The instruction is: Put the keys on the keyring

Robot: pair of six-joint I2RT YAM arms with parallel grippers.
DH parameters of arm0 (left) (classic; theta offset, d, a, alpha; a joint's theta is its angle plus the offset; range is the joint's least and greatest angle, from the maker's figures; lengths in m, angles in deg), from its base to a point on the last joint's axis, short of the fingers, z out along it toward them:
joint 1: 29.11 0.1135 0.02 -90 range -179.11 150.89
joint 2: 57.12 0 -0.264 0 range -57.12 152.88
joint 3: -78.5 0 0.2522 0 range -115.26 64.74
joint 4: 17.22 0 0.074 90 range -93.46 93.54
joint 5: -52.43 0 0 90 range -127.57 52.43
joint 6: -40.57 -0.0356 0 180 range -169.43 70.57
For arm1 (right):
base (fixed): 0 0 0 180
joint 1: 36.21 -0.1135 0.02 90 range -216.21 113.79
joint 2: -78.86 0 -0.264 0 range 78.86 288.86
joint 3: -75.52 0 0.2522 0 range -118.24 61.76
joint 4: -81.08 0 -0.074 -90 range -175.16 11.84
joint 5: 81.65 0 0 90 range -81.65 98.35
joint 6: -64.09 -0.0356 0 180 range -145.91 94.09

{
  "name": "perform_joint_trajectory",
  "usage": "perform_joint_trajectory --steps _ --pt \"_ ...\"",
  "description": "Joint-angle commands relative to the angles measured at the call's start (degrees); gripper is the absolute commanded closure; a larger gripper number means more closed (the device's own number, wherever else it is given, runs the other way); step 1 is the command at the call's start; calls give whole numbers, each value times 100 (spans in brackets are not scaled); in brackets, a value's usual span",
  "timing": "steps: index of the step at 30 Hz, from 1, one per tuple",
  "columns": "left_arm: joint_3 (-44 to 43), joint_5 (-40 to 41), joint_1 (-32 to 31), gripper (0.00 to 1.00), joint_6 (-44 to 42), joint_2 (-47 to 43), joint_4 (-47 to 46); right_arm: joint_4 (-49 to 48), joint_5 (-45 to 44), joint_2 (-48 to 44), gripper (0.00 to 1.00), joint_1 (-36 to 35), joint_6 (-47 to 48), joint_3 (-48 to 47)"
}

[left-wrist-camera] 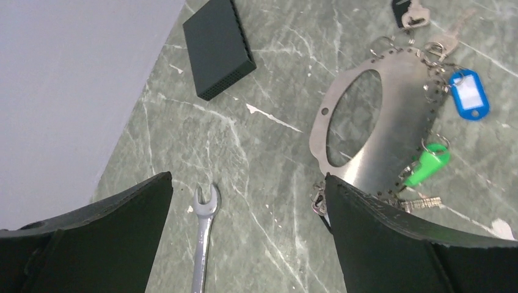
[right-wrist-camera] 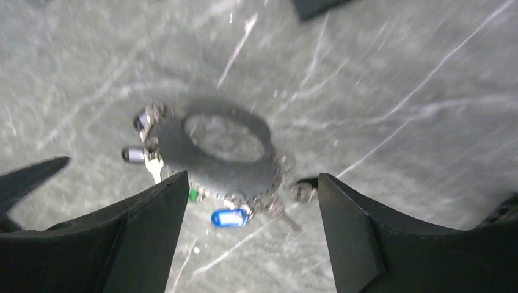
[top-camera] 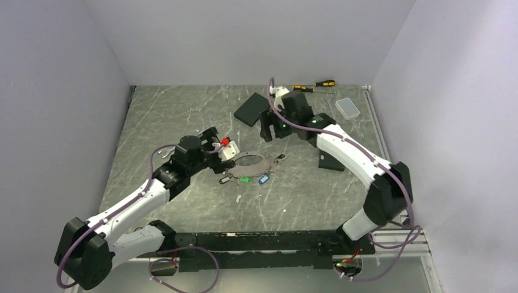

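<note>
The keyring is a flat silver loop with an oval hole, lying mid-table. Keys hang round its near edge: a green tag, a blue tag and a black-headed key. My left gripper is open at the ring's left edge. In the left wrist view it is open and empty, with its right finger over the keyring's near rim, beside the green tag and blue tag. My right gripper hovers beyond the ring. In the blurred right wrist view it is open above the keyring and blue tag.
A silver wrench lies on the table between my left fingers. A black box sits behind the ring and also shows in the left wrist view. Screwdrivers and a clear case lie at the back right. A black block is beside the right arm.
</note>
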Motion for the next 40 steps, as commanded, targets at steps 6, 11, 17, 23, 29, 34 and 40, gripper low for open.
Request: perform_joint_trajectory --steps 6,11,17,23,29,34,40 --pt "-1100 2358 62 1 1947 635 -437 -2322 -2104 -1468 1 2 77 619" --pt "-1097 3380 282 1 2342 775 -990 -3209 -2835 -2184 0 -3 4 1375" --pt "-880 3909 785 1 2764 691 -1159 -3105 -3277 -2811 0 -1 -229 2343" --pt "-724 3648 907 1 3139 745 -1223 -3135 -3051 -3121 0 -3 -344 2901" --pt "-827 3427 910 1 3394 820 -1036 -3129 -2821 -3030 0 5 -494 2881" --pt "-794 3284 903 0 3451 750 -987 -3292 -2579 -3112 0 -1 -616 2962" --pt "-799 3166 900 0 3438 799 -974 -3483 -3110 -3373 0 2 -1028 3071"
